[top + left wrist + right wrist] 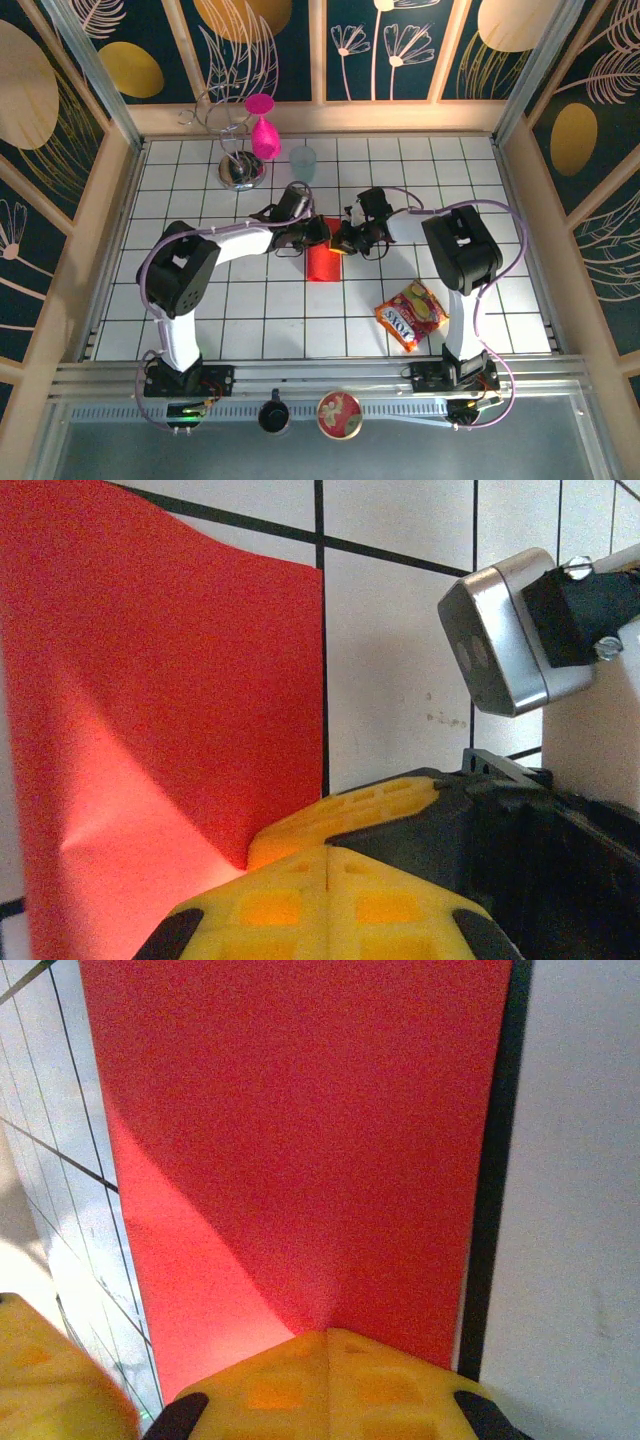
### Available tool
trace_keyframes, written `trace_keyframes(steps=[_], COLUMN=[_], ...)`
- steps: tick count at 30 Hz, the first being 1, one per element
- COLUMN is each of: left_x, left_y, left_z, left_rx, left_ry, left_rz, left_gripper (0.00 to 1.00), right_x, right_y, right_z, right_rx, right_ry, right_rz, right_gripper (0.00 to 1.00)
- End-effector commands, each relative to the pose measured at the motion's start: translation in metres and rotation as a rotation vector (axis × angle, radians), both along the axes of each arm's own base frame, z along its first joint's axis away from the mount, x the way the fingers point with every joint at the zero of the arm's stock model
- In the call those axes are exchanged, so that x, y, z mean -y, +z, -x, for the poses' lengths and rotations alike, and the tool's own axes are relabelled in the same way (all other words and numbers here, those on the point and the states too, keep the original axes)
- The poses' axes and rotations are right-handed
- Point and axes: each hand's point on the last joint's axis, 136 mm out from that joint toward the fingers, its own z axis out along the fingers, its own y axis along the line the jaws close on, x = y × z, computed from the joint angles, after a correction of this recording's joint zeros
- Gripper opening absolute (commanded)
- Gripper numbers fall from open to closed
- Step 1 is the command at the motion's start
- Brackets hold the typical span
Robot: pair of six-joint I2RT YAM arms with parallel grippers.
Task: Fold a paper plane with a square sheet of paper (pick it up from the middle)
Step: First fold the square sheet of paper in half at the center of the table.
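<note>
The square sheet of paper (324, 262) lies near the middle of the tiled table (200, 290), its long sides running near to far. From above it reads as a narrow upright strip rather than a full square, so it is probably already doubled over once, though no fold line is clear.

Both tools meet over its middle. The left gripper (326, 852) has its 2 yellow fingers pressed fully together. The paper runs in under their left side, and a soft crease fans out from the tip, so it looks clamped on the sheet. The right gripper (327, 1334) is likewise fully closed, with the red sheet narrowing into its tip, so I judge that it also pinches the paper.

Two grips close together near the middle suit lifting or turning the sheet while keeping the thin paper from twisting.

The snack packet (410, 315) lies to the near right, well apart. The pink goblet (263, 135) and a clear cup (303, 161) stand at the far side, out of the arms' way.
</note>
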Motion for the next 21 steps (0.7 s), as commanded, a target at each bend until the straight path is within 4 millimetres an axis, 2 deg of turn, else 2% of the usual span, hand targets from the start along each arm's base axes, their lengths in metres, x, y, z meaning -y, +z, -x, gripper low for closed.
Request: trace_keyframes(steps=[1, 5, 14, 17, 21], left_x=[0.009, 0.008, -0.009, -0.011, -0.005], left_y=[-0.004, -0.017, -0.04, -0.039, -0.015], left_z=[0.0, 0.001, 0.004, 0.005, 0.001], left_rx=[-0.022, -0.052, -0.07, -0.064, -0.022], left_ry=[-0.037, -0.051, -0.05, -0.045, -0.036], left_rz=[-0.008, -0.044, -0.154, -0.149, -0.078], left_gripper=[0.03, 0.0, 0.0, 0.0, 0.0], right_x=[0.062, 0.062, 0.065, 0.066, 0.067], right_y=[-0.097, -0.098, -0.101, -0.103, -0.102], right_z=[0.038, 0.036, 0.037, 0.038, 0.036], right_rx=[-0.135, -0.133, -0.119, -0.115, -0.107], right_ry=[-0.041, -0.036, 0.017, 0.036, 0.041], right_rz=[0.389, 0.394, 0.42, 0.424, 0.432], right_gripper=[0.04, 0.04, 0.04, 0.04, 0.04])
